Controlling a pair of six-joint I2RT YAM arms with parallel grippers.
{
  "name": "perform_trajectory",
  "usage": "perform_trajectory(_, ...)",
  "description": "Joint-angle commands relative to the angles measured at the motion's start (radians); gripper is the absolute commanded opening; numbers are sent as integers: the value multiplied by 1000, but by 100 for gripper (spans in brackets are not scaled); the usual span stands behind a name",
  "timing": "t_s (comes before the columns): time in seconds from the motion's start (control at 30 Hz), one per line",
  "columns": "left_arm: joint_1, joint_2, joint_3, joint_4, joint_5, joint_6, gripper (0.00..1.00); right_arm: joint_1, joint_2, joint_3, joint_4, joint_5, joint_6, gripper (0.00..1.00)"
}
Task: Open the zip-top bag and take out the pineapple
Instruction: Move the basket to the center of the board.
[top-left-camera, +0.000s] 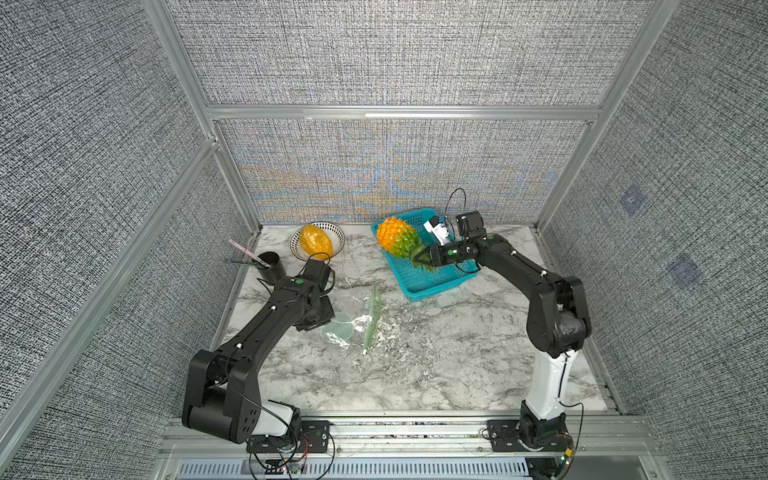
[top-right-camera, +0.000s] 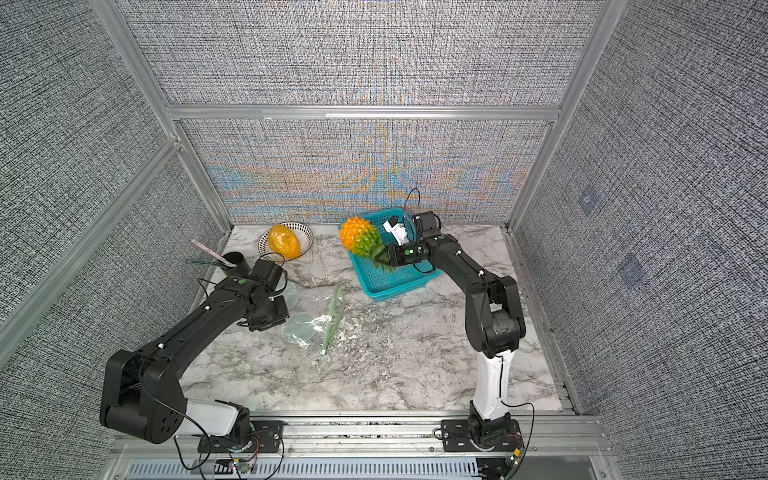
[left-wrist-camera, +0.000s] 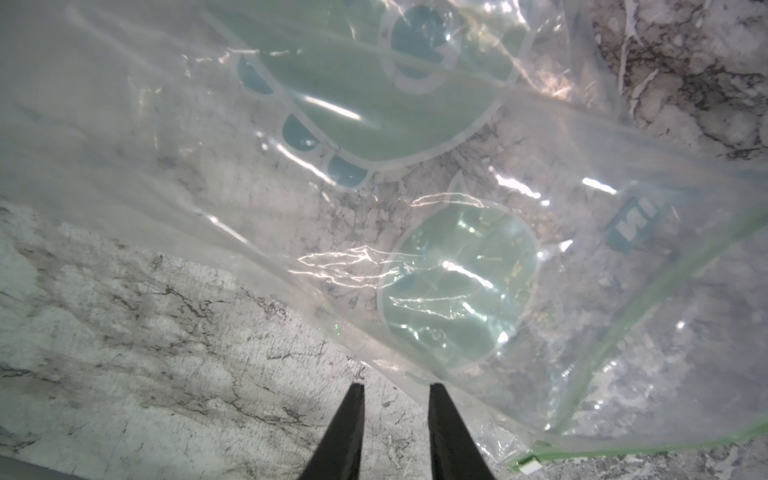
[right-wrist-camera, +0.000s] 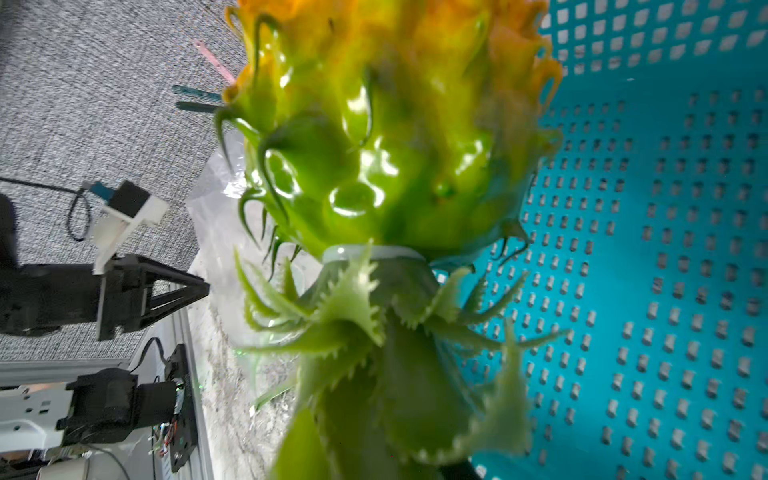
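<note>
Both top views overlook the whole table (top-left-camera: 436, 374); wrist views sit close on zip-top bag (left-wrist-camera: 415, 124) and pineapple (right-wrist-camera: 374, 166).

Place: a robot-testing lab cell is showing here, not a home or a shop.
Walls: grey woven panels (top-left-camera: 399, 54) are closing in the worktop (top-left-camera: 415, 374) on three sides.
Frame: bare aluminium bars (top-left-camera: 399, 112) are holding those panels.
Arms: the left arm (top-left-camera: 266, 320) and the right arm (top-left-camera: 536, 286) are standing bolted to a metal rail (top-left-camera: 407, 430) along the front edge.
Electronics: a small lit circuit board (top-left-camera: 564, 457) is sitting exposed, with wires, beside the rail.
Props: a toy pineapple (top-left-camera: 397, 239), a teal basket (top-left-camera: 428, 282) and a striped bowl (top-left-camera: 338, 237) are serving as test items.
</note>
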Motion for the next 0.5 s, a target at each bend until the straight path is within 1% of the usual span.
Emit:
perform_trajectory(0.0,0,-5,7,-7,9,9,31,-6,46,8,69,31,45,11)
perform_trajectory(0.17,0,-10,-2,-2,21,7,31,-13,144,44,73,27,101,11)
perform_trajectory(0.27,0,-11,-2,5,26,6,32,-14,149,53,51,71,102,19)
perform_trajectory(0.3,-1,-11,-2,9,27,4,32,-13,143,56,37,85,99,30)
perform_trajectory(0.37,-1,-6,-2,17,30,2,32,-13,127,69,-1,114,89,61)
perform_trajectory(0.4,-1,-3,-3,21,34,1,32,-13,115,74,-24,137,83,68)
perform_trajectory(0.43,-2,0,-3,27,37,0,32,-14,100,73,-36,156,78,72)
perform_trajectory(0.47,-2,2,-4,30,40,-2,32,-13,79,68,-47,179,75,80)
